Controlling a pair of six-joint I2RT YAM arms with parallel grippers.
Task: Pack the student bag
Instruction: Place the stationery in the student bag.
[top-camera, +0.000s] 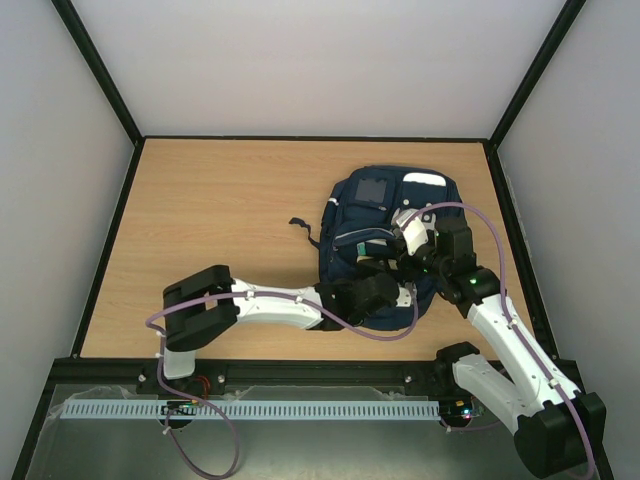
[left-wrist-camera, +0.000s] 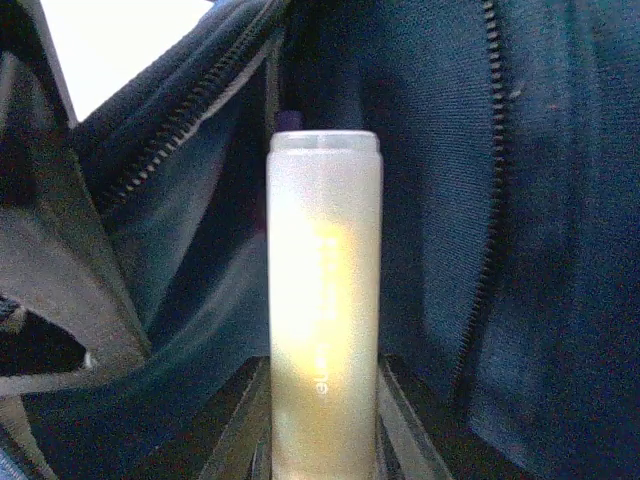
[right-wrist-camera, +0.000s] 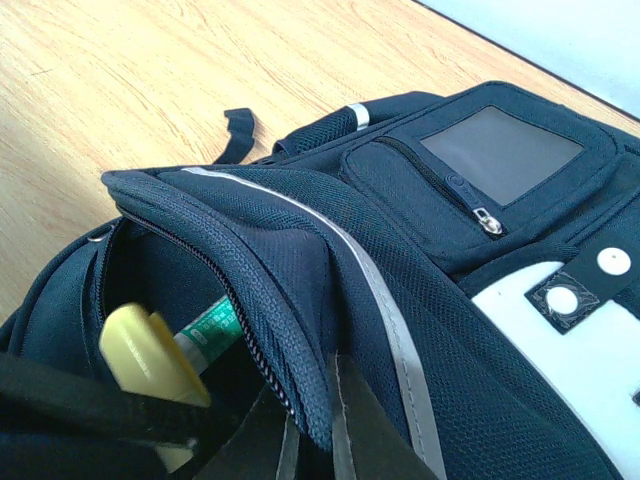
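The navy student bag (top-camera: 362, 212) lies on the wooden table right of centre, its main zip opening gaping toward the arms. My left gripper (top-camera: 372, 292) reaches into that opening. In the left wrist view it (left-wrist-camera: 323, 372) is shut on a pale frosted tube (left-wrist-camera: 323, 300) that stands upright between the fingers, with the bag's dark lining (left-wrist-camera: 430, 200) all around. My right gripper (right-wrist-camera: 330, 405) is shut on the bag's upper zip flap (right-wrist-camera: 250, 260), holding it lifted. Inside the opening sit a pale-yellow item (right-wrist-camera: 150, 350) and a green-labelled tube (right-wrist-camera: 208, 330).
A loose black strap (top-camera: 302, 230) trails left of the bag on the table (top-camera: 220, 220). A black frame rail (top-camera: 110, 250) and grey walls border the table. The bag's front pocket with a grey window (right-wrist-camera: 500, 150) and its white patch (right-wrist-camera: 560, 340) face up.
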